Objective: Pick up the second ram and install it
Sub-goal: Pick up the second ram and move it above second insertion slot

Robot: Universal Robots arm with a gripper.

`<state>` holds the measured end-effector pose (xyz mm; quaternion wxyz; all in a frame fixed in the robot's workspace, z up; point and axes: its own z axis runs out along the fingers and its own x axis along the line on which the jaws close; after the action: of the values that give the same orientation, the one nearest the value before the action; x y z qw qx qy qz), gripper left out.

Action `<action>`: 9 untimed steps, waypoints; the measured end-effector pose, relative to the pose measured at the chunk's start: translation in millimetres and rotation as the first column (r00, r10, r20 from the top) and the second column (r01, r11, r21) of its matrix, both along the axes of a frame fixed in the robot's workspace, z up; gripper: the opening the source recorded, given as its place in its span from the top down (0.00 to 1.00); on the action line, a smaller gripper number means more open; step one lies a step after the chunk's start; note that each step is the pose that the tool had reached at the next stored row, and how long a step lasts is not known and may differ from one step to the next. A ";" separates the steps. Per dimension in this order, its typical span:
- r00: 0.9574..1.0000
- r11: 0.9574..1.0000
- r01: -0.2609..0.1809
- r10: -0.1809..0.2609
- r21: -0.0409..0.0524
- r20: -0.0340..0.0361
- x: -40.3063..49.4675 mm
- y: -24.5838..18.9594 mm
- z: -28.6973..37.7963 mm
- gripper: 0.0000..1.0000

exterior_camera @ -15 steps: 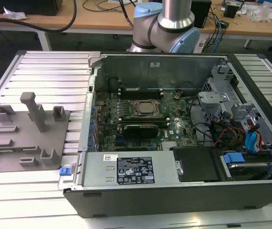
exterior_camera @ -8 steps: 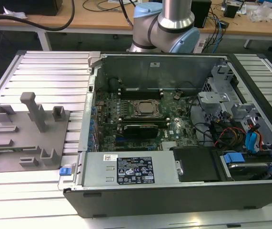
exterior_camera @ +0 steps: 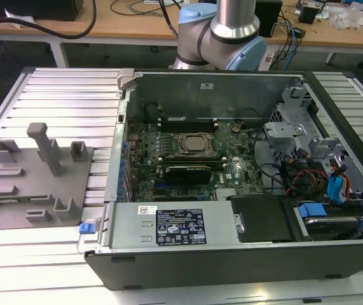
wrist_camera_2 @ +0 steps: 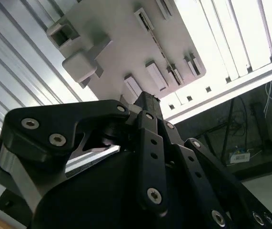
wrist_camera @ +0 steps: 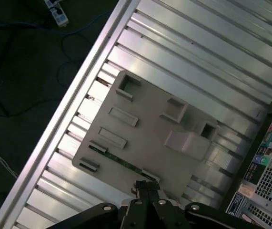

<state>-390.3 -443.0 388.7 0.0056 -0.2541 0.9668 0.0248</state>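
first wrist view: black hand [wrist_camera: 146, 185] clenched near thin green second ram [wrist_camera: 121, 161] in grey slotted holder [wrist_camera: 147, 125]

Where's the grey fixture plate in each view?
Exterior view: the grey fixture plate sits at the exterior view's left, beside the computer case.
First wrist view: the plate lies past the gripper.
Second wrist view: the plate, past the gripper.
Shared landmark: the slatted table.

Silver arm [exterior_camera: 237, 13], pale-blue joint caps [exterior_camera: 248, 56], black screw-studded jaws
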 end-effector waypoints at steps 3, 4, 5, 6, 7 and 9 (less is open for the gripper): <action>0.999 0.999 -0.033 0.033 0.000 0.000 0.0 0.0 0.0 0.89; 0.999 0.999 -0.039 0.039 0.000 0.000 0.0 0.0 0.0 0.89; 0.999 0.999 -0.046 0.046 0.000 0.000 0.0 0.0 0.0 0.89; 0.999 0.999 -0.053 0.053 0.000 0.000 0.0 0.0 0.0 0.89; 0.998 0.998 -0.060 0.060 0.000 0.000 0.0 0.0 0.0 0.89; 0.997 0.997 -0.078 0.078 0.000 0.000 0.0 0.0 0.0 0.89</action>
<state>-390.3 -443.0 388.7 0.0046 -0.2918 0.9561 0.0250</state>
